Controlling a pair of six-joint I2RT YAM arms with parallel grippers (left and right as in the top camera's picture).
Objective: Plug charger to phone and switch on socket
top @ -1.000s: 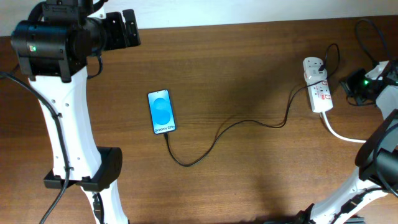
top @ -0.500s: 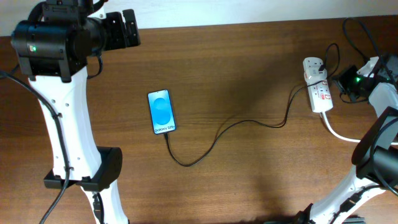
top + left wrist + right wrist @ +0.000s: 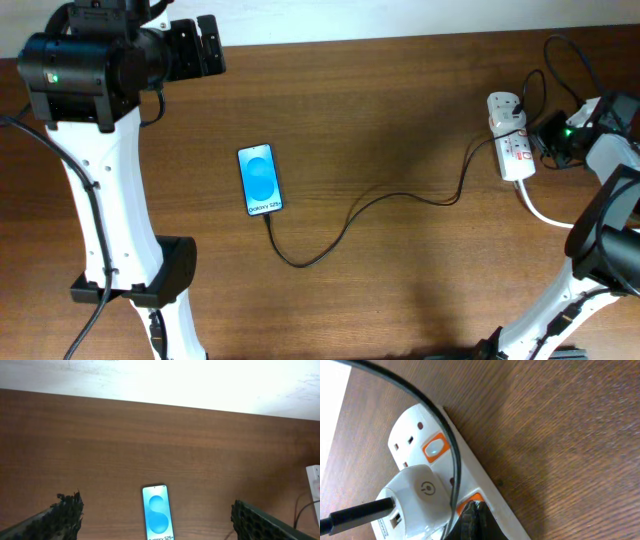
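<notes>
Tabletop [image 3: 400,90]: right tool [image 3: 473,519] nearer socket [image 3: 511,138]

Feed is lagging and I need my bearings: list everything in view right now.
phone: 1, blue lit screen, centre-left of table
charger: 1, thin black cable, from phone's short edge across to socket
socket: 1, white strip, orange-red switches, far right
adapter: 1, white, plugged into socket
white cord: 1, thick, leaves socket rightward
table: 1, brown wood
left gripper: 1, black, open, top left, empty
right gripper: 1, black, shut, tips at a socket switch
</notes>
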